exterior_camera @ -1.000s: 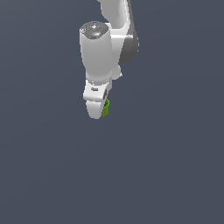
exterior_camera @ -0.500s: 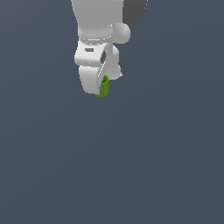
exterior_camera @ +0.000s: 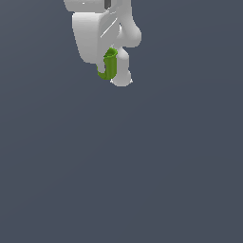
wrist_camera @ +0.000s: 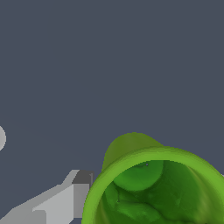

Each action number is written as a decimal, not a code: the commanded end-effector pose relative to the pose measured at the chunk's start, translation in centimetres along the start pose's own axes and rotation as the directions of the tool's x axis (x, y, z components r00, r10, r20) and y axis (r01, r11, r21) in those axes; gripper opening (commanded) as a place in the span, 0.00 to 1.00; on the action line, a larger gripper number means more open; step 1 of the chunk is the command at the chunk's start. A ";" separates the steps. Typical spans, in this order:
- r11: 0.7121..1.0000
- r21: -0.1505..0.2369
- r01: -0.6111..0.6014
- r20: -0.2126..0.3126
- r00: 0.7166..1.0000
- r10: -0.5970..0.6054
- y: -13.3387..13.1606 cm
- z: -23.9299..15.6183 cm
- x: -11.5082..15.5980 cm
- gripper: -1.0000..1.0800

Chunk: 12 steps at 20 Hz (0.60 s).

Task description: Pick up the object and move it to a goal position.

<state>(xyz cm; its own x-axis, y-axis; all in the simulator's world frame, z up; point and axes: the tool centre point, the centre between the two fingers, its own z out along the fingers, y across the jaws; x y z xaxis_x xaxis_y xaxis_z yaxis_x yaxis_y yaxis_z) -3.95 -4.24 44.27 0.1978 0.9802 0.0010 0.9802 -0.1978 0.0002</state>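
The object is a small bright green hollow cylinder (exterior_camera: 109, 65). My white gripper (exterior_camera: 114, 71) is shut on it and holds it high in the air, near the top of the exterior view. The fingers hide part of the cylinder. In the wrist view the cylinder (wrist_camera: 153, 183) fills the near corner, its open mouth and darker inside facing the camera. A grey-white finger (wrist_camera: 61, 201) sits beside it. No goal marker shows in either view.
Only a plain dark grey-blue background lies below and around the gripper. A small pale round edge (wrist_camera: 1, 138) shows at the border of the wrist view.
The gripper has risen with the green cylinder and turned, so more of the cylinder shows between the fingers. The arm now sits higher and looks larger in the exterior view.
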 end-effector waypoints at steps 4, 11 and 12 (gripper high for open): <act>1.000 0.000 -0.001 0.000 1.000 0.001 -0.1 -3.8 -0.1 0.00; 1.000 0.000 -0.002 0.001 1.000 0.002 0.0 -6.1 -0.1 0.00; 1.000 0.000 -0.002 0.001 1.000 0.002 0.0 -6.3 -0.1 0.00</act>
<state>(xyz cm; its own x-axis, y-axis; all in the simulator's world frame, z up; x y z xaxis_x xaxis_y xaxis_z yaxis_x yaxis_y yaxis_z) -3.95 -4.37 50.18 0.1998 0.9798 0.0001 0.9798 -0.1998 -0.0006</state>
